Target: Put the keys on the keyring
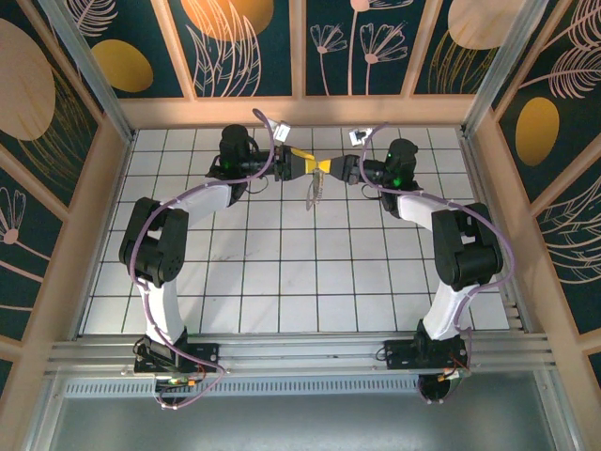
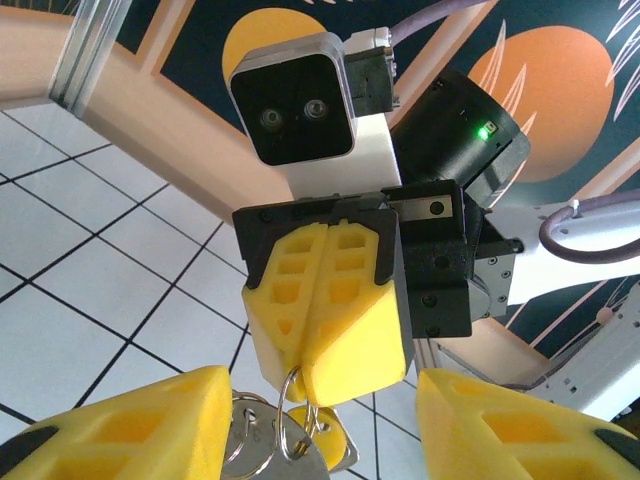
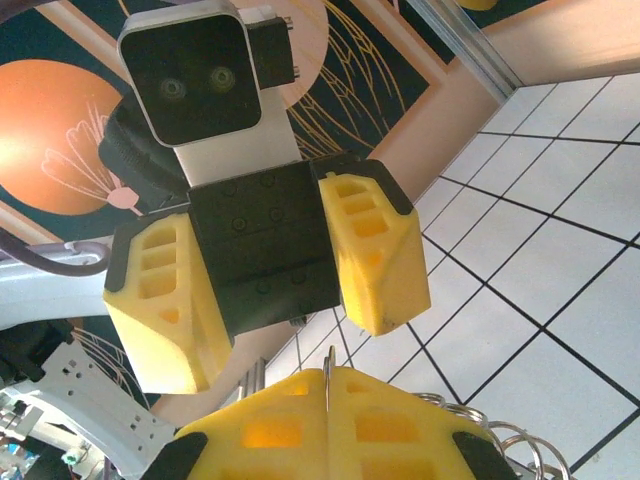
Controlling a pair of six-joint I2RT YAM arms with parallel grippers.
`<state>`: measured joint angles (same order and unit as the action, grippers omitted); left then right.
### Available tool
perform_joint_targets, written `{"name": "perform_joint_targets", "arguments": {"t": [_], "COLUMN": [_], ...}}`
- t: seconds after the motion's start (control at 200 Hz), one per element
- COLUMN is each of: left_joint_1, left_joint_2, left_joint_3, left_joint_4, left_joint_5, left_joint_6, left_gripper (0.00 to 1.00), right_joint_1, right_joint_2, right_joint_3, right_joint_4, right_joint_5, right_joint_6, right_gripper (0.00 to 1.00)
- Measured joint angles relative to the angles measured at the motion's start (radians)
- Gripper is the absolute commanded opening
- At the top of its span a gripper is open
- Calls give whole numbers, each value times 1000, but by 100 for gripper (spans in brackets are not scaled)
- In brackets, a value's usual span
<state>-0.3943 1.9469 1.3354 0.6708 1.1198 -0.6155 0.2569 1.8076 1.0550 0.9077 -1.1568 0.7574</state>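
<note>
Tabletop (image 1: 282,272) of white tiles with dark grout; over its far side the left gripper (image 1: 313,165) and right gripper (image 1: 323,167) meet tip to tip, the keys (image 1: 315,193) dangling beneath.

Left wrist view: the right gripper's yellow hollow-celled fingers clench the thin wire keyring (image 2: 290,400), with flat silver keys hanging below.

Right wrist view: the left gripper's fingers stand spread, released.

White tiled table (image 1: 282,282), dark floral wall panels (image 1: 329,70), aluminium rail (image 1: 300,355) at near edge.

The left gripper (image 1: 310,164) faces the right gripper (image 1: 326,167) (keyring (image 2: 298,420) hanging between them).
</note>
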Motion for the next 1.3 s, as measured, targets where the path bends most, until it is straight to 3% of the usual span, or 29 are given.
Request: {"name": "perform_joint_targets", "arguments": {"t": [0.11,0.19,1.061,1.191,1.301], "left_joint_1": [0,0,-3,-6,-6], "left_joint_2": [0,6,57,59,63], "left_joint_3": [0,0,-5,-5,-6], "left_joint_4": [13,22,146,150,157], "left_joint_5": [3,6,26,26,25], "left_joint_6": [-6,-14,-111,-121,-132], "left_gripper": [48,41,17,11,0], "right_joint_1": [0,0,0,0,2], "right_joint_2": [0,0,1,3,4], "right_joint_3": [6,6,7,8,11], "right_joint_4": [0,0,-2,-7,-9], "right_joint_5": [0,2,4,3,3], "right_joint_6": [0,0,-4,-16,-19], "right_gripper": [0,0,0,0,0]}}
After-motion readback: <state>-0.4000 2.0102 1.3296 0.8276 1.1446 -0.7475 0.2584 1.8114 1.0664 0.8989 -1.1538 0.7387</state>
